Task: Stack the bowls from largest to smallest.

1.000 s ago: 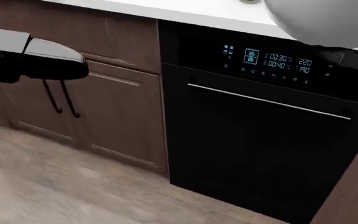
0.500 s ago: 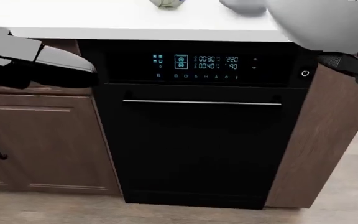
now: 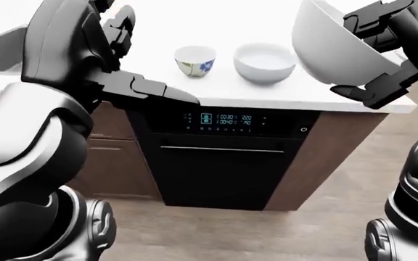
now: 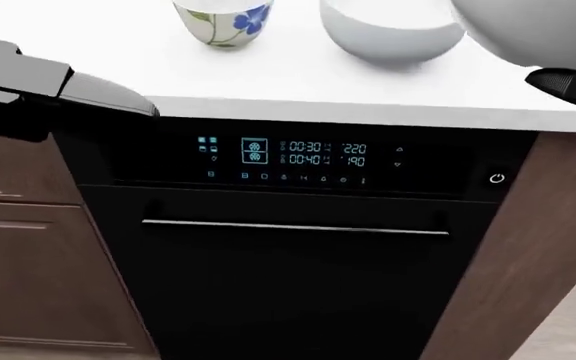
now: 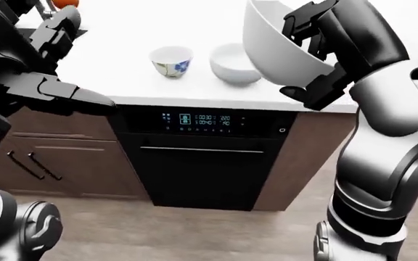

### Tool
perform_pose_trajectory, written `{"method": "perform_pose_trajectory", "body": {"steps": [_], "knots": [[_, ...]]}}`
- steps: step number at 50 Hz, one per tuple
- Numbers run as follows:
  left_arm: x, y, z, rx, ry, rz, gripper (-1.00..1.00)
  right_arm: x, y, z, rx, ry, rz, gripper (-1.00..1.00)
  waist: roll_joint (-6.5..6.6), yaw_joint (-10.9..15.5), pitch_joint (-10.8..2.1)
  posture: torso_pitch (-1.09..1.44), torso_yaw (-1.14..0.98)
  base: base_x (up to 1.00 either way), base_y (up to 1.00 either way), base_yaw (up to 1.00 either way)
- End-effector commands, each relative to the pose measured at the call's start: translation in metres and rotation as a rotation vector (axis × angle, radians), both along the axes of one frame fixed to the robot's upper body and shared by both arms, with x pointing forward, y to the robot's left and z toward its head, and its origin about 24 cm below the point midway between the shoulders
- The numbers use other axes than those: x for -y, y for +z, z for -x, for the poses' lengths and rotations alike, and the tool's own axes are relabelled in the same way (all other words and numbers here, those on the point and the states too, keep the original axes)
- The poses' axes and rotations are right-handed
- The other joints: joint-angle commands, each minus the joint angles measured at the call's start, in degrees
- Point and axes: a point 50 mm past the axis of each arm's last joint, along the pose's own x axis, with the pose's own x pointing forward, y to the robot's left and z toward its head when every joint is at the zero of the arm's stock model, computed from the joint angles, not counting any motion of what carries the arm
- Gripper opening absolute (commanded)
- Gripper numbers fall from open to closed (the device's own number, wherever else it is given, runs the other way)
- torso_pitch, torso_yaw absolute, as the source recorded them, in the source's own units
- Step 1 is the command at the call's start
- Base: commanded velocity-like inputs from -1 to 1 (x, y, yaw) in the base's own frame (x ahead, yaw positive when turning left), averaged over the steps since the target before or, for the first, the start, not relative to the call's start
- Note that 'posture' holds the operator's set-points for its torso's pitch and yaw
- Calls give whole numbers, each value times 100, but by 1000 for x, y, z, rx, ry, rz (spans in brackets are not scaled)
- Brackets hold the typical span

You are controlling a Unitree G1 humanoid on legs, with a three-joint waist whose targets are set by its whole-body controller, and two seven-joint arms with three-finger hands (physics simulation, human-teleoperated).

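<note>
My right hand [image 5: 316, 57] is shut on the large white bowl [image 5: 278, 51], with fingers over its rim and one under it, holding it tilted above the counter's right end. A medium white bowl [image 3: 265, 61] stands on the white counter [image 3: 223, 93], just left of the held bowl. A small floral bowl [image 3: 194, 60] stands left of that one. My left hand [image 3: 145, 64] is open and empty at the counter's near edge, left of the small bowl. In the head view the held bowl [image 4: 543, 30] fills the top right corner.
A black oven [image 4: 298, 255] with a lit display sits under the counter. Brown cabinet doors [image 4: 18, 255] stand to its left and a brown side panel [image 4: 528, 247] to its right. Wood floor [image 3: 267, 234] lies below. An orange object [image 5: 65, 3] shows at top left.
The whole head view has shifted: the camera turned and rose, so the oven now sits square and the counter with two bowls has come into view. The right hand still holds the large bowl.
</note>
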Motion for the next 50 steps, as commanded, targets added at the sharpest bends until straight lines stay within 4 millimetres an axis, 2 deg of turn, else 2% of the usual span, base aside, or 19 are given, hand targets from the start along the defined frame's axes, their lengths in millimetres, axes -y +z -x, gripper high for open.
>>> {"method": "perform_pose_trajectory", "body": {"steps": [1, 6, 12, 14, 15, 18, 21, 24, 27, 28, 29, 34, 41, 42, 46, 47, 48, 49, 50], "knots": [[-4, 12, 6, 78, 20, 28, 100, -3, 16, 13, 118, -4, 21, -100, -13, 10, -133, 0, 0, 0, 0, 0], [-5, 13, 7, 81, 22, 28, 100, -4, 18, 13, 122, 0, 21, -100, 81, -5, -28, 0, 0, 0, 0, 0], [-6, 15, 7, 84, 22, 29, 100, -4, 19, 14, 123, -2, 21, -100, 451, 67, -230, 0, 0, 0, 0, 0], [-6, 16, 8, 86, 22, 29, 100, -4, 21, 15, 125, -2, 20, -100, 311, 67, -246, 0, 0, 0, 0, 0], [-6, 16, 8, 87, 22, 30, 100, -5, 20, 14, 125, 0, 21, -100, 324, 61, -288, 0, 0, 0, 0, 0], [-7, 17, 9, 90, 22, 31, 100, -5, 20, 14, 126, 1, 22, -100, 543, 26, -140, 0, 0, 0, 0, 0], [-7, 17, 10, 92, 22, 31, 100, -6, 22, 15, 129, 6, 26, -100, 520, 17, -134, 0, 0, 0, 0, 0], [-8, 17, 10, 92, 22, 32, 100, -6, 22, 15, 130, 7, 27, -100, 455, 50, -17, 0, 0, 0, 0, 0], [-8, 17, 10, 92, 22, 33, 100, -7, 21, 14, 128, 10, 28, -100, 89, 132, -157, 0, 0, 0, 0, 0], [-8, 16, 9, 92, 22, 33, 100, -7, 21, 14, 126, 11, 28, -100, 93, 217, -231, 0, 0, 0, 0, 0], [-8, 16, 9, 92, 22, 35, 100, -7, 20, 13, 125, 10, 28, -100, 204, 160, -147, 0, 0, 0, 0, 0], [-8, 16, 10, 92, 21, 35, 100, -7, 19, 13, 122, 6, 28, -100, 356, 89, -288, 0, 0, 0, 0, 0], [-8, 15, 11, 91, 21, 36, 100, -7, 16, 12, 113, 3, 31, -100, 417, 30, -323, 0, 0, 0, 0, 0], [-8, 15, 11, 91, 21, 36, 100, -8, 16, 12, 112, 4, 32, -100, 438, 57, -480, 0, 0, 13, 4, 0], [-9, 15, 12, 91, 22, 38, 100, -8, 16, 12, 114, 8, 30, -100, 342, 83, -279, 0, 0, 18, 5, 0], [-9, 15, 12, 91, 22, 37, 100, -8, 16, 12, 113, 11, 28, -100, 351, 44, -99, 0, 0, 0, 2, 0], [-10, 15, 11, 91, 22, 38, 100, -9, 15, 11, 110, 15, 26, -100, 386, 36, -282, 0, 0, 0, 7, 0], [-10, 15, 11, 91, 22, 38, 100, -9, 15, 12, 107, 21, 23, -100, 504, 76, -340, 0, 0, 0, 28, 0], [-10, 15, 11, 91, 23, 39, 100, -10, 14, 12, 104, 22, 21, -100, 410, 185, -273, 0, 0, 0, 0, 45]]}}
